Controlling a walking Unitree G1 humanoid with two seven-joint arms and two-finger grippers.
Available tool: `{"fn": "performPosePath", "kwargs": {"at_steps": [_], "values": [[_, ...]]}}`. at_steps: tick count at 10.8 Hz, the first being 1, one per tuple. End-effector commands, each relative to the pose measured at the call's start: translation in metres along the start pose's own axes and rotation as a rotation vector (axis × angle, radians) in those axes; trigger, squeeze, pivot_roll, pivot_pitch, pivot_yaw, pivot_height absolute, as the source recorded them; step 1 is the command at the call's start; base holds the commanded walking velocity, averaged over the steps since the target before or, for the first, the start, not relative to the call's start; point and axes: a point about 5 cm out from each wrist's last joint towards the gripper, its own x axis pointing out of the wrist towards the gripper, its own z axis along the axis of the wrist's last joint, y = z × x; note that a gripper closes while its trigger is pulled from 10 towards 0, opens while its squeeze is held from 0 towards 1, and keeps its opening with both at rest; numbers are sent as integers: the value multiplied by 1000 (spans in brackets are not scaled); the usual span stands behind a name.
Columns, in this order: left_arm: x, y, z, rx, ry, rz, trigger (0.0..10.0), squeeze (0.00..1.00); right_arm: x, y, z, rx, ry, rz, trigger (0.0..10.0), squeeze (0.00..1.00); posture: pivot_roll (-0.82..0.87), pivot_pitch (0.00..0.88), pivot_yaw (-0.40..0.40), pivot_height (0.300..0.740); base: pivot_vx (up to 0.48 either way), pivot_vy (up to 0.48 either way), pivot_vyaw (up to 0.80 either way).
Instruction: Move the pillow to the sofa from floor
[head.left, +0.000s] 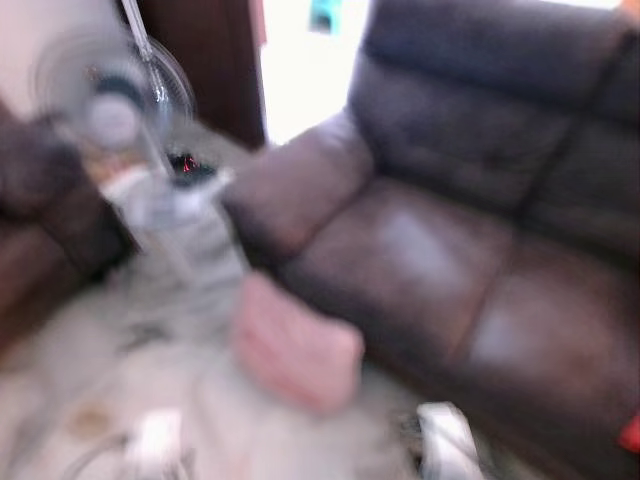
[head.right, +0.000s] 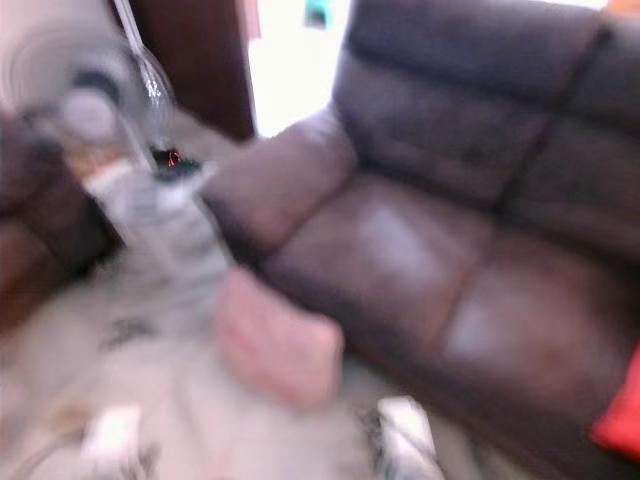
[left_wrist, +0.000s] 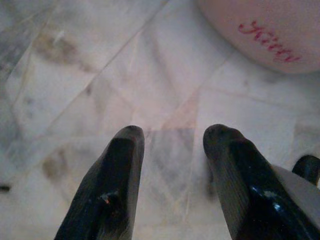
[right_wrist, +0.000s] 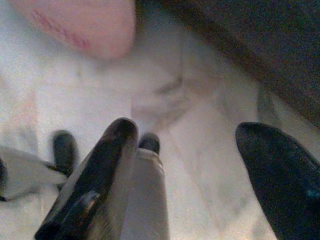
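Nearing the pink pillow (head.left: 295, 355) by the sofa (head.left: 470, 250), both grippers (left_wrist: 170, 145) (right_wrist: 192, 145) are hanging open and empty, needing lowering astride it.

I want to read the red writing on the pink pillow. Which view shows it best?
The left wrist view: the pillow is close there and its red script is fairly sharp. The right wrist view shows a blurred corner with faint red marks. Both eye views show the whole pillow on the floor, too blurred to read.

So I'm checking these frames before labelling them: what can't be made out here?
- Pink pillow: head views are motion-blurred; both wrist views cut it off at the edge.
- Its red lettering: partly cropped, unreadable.
- Standing fan: smeared by blur.
- Red object on the sofa: cropped, unidentifiable.
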Motion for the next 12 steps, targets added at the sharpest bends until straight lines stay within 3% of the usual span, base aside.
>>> {"fn": "performPosePath", "kwargs": {"at_steps": [1, 3, 6, 9, 12], "values": [[-2, 10, -9, 13, 39, 22, 10000, 0, 1, 8, 4, -6, -11, 21, 10000, 0, 26, 87, 5, 740, 0, 439, 0], [-2, 8, -9, 15, 41, 19, 10000, 0, 0, 7, 1, 10, 1, 19, 10000, 0, 28, 93, 6, 740, 0, 435, 0], [0, 4, -3, 21, 40, 16, 10000, 0, 0, 11, 0, 0, 16, 24, 10000, 0, 34, 96, 11, 740, 0, 416, -771], [3, -21, 8, 31, 20, -9, 10000, 0, 0, 17, -1, -10, 29, 31, 10000, 0, 34, 89, 12, 740, 0, 399, -758], [2, -19, 5, 33, 21, -6, 10000, 0, 3, 23, 13, -5, 12, 36, 10000, 0, 35, 86, 9, 740, 0, 395, -750]]}}
